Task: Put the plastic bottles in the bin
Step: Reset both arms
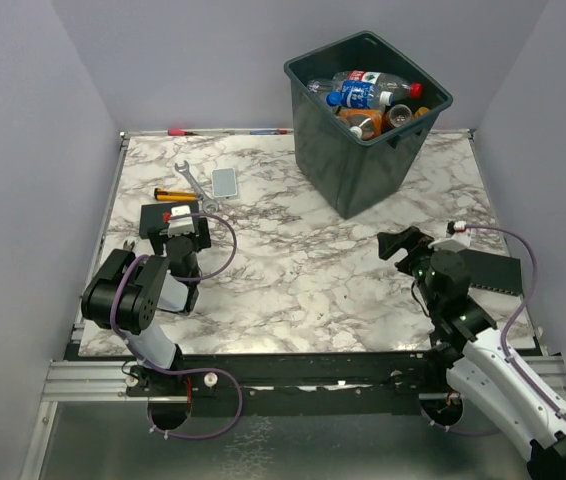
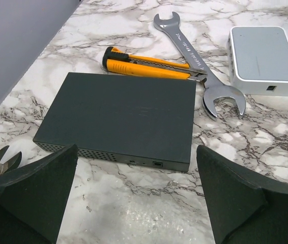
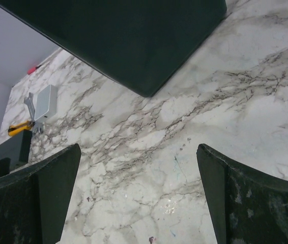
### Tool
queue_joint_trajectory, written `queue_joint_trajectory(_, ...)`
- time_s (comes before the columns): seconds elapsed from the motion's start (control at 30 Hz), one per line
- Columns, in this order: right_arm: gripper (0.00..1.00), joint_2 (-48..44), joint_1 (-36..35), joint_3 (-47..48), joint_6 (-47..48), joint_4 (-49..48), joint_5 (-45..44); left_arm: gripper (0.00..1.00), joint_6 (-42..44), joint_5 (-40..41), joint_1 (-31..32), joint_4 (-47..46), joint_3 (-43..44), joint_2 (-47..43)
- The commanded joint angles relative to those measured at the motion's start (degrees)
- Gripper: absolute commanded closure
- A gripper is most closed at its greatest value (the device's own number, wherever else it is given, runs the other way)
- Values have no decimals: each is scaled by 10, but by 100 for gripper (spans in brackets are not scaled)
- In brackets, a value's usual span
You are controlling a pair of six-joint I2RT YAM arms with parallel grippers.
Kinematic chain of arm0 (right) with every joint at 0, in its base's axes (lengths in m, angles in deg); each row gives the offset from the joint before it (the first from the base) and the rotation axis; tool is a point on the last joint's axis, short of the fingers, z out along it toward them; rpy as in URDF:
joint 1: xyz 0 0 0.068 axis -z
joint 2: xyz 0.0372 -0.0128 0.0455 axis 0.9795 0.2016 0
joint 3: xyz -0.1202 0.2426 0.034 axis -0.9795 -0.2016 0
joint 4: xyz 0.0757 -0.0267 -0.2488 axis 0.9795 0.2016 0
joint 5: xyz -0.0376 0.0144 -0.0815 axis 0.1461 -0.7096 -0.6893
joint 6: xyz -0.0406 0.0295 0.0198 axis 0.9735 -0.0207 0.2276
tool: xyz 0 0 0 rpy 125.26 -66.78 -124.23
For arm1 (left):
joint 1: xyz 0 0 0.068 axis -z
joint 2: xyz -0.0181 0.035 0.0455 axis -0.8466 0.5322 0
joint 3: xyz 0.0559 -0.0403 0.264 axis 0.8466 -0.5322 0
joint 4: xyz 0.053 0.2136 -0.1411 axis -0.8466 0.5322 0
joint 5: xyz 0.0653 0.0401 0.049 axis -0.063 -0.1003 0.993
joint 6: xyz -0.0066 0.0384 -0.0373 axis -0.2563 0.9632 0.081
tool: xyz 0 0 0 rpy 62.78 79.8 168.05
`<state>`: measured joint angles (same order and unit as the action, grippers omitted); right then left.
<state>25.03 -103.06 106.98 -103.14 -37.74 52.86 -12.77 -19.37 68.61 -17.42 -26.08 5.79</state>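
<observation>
Looking like the plastic bottles (image 1: 368, 97) are all sitting in the bin (image 1: 343, 170), nearer the right gripper (image 1: 398, 243) than the left gripper (image 2: 136, 150); both hanging wide open, empty.

Light: bright, even, from overhead | Shadows: soft and thin at the base of the bin (image 1: 348, 165) | Glare: faint sheen on the marble worktop (image 3: 167, 206) in the wrist views | Focus: overhead view sharp, wrist-view foregrounds slightly soft

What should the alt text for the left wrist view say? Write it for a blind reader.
The open left hand frames a flat black box on a marble table. Beyond the box lie an orange utility knife, a steel wrench and a white-edged grey device.
</observation>
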Motion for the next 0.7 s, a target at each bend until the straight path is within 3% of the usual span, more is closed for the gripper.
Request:
queue_joint_trajectory(0.0, 0, 57, -1, 17, 50, -112, -37, 1, -9, -15, -2, -30, -4, 1)
queue_joint_trajectory(0.1, 0, 115, -1, 23, 114, -179, -125, 1, -9, -16, -2, -30, -4, 1)
queue_joint_trajectory(0.2, 0, 178, 8, -33, 260, -366, -224, 1, -8, -15, -2, -30, -4, 1)
queue_joint_trajectory(0.23, 0, 203, 23, -54, 302, -437, -219, 1, -8, -15, -2, -30, -4, 2)
queue_joint_trajectory(0.33, 0, 271, 87, -55, 295, -455, -219, 1, -8, -13, -1, -30, -4, 1)
queue_joint_trajectory(0.4, 0, 314, 111, -66, 332, -508, -211, 1, -8, -11, 0, -31, -5, 1)
queue_joint_trajectory(0.5, 0, 373, 152, -74, 312, -564, -197, 1, -8, -9, 1, -31, -5, 2)
queue_joint_trajectory(0.67, 0, 463, 181, -72, 334, -663, -146, 1, -7, -3, 4, -33, -6, 2)
